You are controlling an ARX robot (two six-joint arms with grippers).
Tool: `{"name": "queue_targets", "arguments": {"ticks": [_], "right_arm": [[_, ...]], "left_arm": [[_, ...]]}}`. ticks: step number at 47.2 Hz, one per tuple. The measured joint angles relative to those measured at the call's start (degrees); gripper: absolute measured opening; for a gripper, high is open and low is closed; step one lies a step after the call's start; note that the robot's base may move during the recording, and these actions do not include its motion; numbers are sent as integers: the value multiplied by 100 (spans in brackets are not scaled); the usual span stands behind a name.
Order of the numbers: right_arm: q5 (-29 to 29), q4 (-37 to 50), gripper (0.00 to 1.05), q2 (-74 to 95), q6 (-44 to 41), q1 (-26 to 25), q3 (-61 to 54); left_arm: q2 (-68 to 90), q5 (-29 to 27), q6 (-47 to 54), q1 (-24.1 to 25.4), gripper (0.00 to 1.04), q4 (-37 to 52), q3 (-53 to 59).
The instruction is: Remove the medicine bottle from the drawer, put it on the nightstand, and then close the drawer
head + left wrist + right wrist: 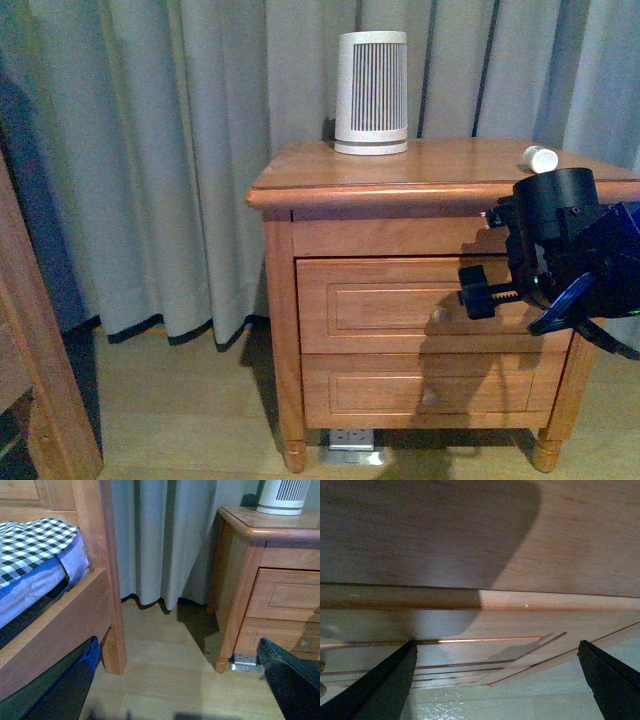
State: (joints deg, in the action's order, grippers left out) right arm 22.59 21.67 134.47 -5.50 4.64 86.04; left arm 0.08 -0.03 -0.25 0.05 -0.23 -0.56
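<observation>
In the front view the medicine bottle [540,158] lies on its side on the nightstand [300,185] top, near the right edge; the drawer [390,305] sits shut, the right gripper [478,292] just before it. The left wrist view shows the left gripper's fingers [295,685] spread. In the right wrist view, fingers [380,687] splay wide, seemingly against the wood.

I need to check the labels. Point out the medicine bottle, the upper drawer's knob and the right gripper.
medicine bottle [540,158]: front view, on its white side, lying on the nightstand top.
upper drawer's knob [438,314]: front view, on the round knob face.
right gripper [478,290]: front view, between its dark fingertips.
</observation>
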Motion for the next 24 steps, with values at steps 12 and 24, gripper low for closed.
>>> {"name": "queue_targets", "arguments": {"ticks": [12, 24], "right_arm": [[-33, 227, 98, -356, 260, -46, -579], [-107, 157, 98, -3132, 815, -212, -2863]], "left_arm": [[0, 0, 0, 0, 98, 0, 0], [0, 0, 0, 0, 98, 0, 0]]}}
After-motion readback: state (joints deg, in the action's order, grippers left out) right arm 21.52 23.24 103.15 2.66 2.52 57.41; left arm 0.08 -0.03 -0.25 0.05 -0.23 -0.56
